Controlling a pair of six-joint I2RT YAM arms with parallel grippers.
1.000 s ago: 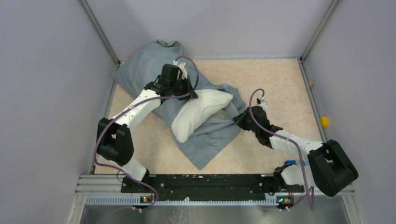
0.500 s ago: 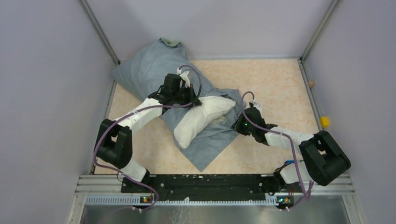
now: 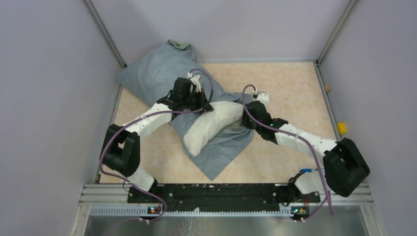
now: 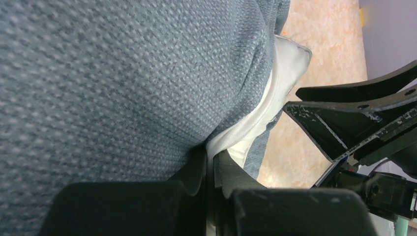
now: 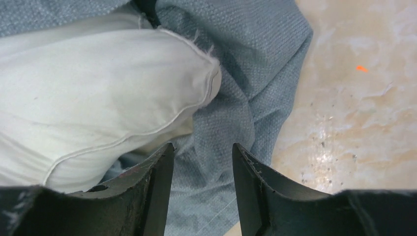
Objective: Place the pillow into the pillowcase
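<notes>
A: Step?
B: Stuffing, early on. Pillowcase is sprawling from the far-left corner; pillow is lying mid-table on it, mostly uncovered.
A: Grippers?
B: Left gripper is pinching the pillow. Right gripper is hanging unclenched over cloth beside the pillow's corner. Next, probably: grab cloth, pull over.

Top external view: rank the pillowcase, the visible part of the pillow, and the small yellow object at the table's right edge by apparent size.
1. pillowcase, largest.
2. pillow, counting only its exposed white part.
3. yellow object, by far the smallest.
</notes>
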